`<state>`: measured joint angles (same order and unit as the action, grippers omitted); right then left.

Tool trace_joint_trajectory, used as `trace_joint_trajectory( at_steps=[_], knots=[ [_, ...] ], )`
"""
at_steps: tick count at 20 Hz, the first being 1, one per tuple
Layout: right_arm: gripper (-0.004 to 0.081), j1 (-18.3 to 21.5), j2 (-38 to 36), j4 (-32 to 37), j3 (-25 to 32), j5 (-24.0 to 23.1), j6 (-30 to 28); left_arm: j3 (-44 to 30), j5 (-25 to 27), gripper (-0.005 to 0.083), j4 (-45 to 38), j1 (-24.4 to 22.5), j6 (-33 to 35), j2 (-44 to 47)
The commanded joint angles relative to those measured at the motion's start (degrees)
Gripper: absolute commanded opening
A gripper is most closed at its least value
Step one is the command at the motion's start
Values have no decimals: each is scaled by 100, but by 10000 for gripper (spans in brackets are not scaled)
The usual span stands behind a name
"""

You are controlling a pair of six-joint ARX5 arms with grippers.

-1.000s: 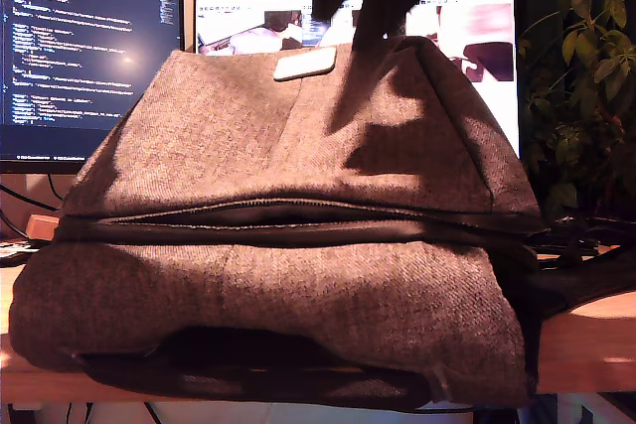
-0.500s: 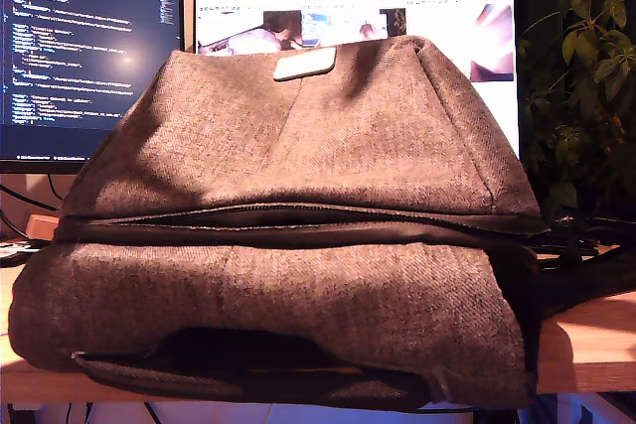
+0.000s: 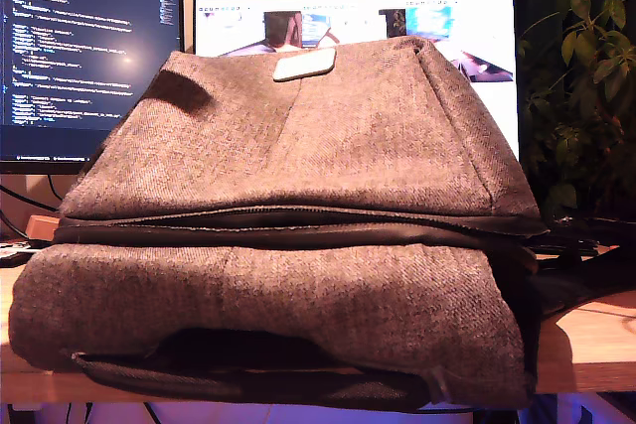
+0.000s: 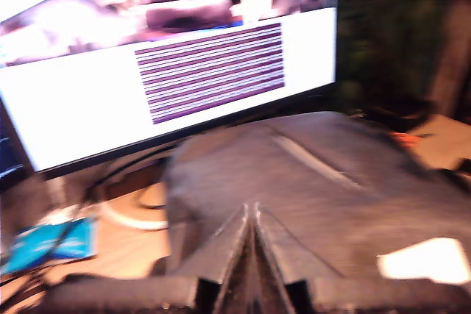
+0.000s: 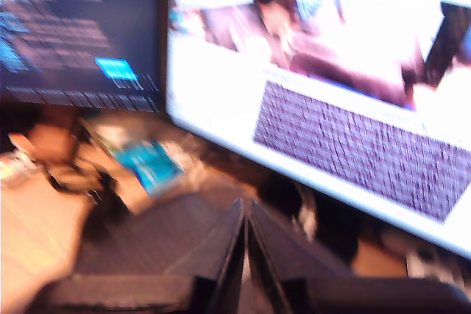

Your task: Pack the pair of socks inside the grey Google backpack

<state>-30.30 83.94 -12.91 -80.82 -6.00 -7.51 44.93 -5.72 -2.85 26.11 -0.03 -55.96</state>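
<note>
A second ago a dark arm hung over the grey Google backpack (image 3: 298,235); now it has lifted clear. My first gripper (image 4: 254,255) and second gripper (image 5: 245,255) look pressed together, empty, though blurred. No socks visible; possibly already inside.

My second tool (image 5: 246,255), jaws pressed together, hangs above grey fabric (image 5: 158,229) facing a blurred bright monitor (image 5: 331,108).
</note>
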Motion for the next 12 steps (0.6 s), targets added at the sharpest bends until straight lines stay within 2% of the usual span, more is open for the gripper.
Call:
trace_joint_trajectory(
  at_steps=[1,3,6,12],
  knots=[
    [-12,68,-376,205,501,-17,22,-61,-42,-21,173,-146,15,39],
    [-12,164,-774,389,1102,-15,22,-63,-107,-21,549,-306,289,61],
    [-12,345,-1532,468,1904,-9,24,-87,-293,-21,957,-361,289,302],
    [-12,531,-3303,291,3163,77,28,-586,-264,-21,1508,-407,350,1410]
  ],
)
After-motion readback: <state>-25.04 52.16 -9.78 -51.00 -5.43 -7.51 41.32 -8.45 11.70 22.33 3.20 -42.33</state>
